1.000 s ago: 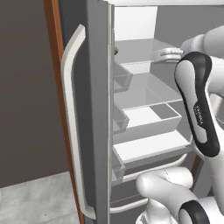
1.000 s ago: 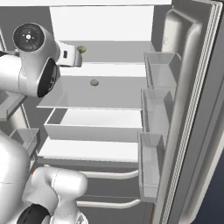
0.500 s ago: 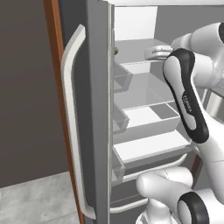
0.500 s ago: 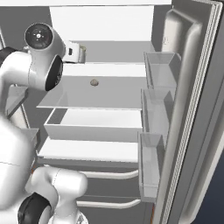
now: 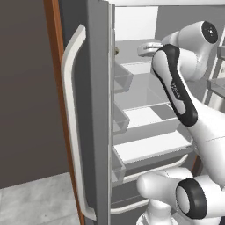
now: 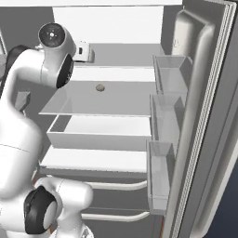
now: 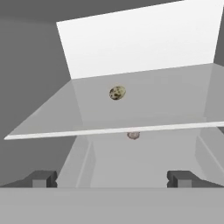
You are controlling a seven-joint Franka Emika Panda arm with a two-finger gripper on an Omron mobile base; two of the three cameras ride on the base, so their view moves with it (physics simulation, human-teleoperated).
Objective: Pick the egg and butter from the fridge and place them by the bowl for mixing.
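One speckled egg (image 7: 117, 92) lay on an upper glass shelf (image 7: 175, 105) inside the open fridge (image 6: 116, 56), a second lump (image 6: 100, 87) on the shelf below; the gripper (image 7: 111, 178) hovered before them, fingers (image 7: 41, 178) spread wide, holding nothing.

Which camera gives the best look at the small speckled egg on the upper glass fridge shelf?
The hand view: the small round speckled egg sits unobstructed on the upper glass shelf, speckles visible. In the right base view the white arm hides the upper shelf's left part; a similar small lump lies on the shelf below. The left base view gives nothing I can identify as it.
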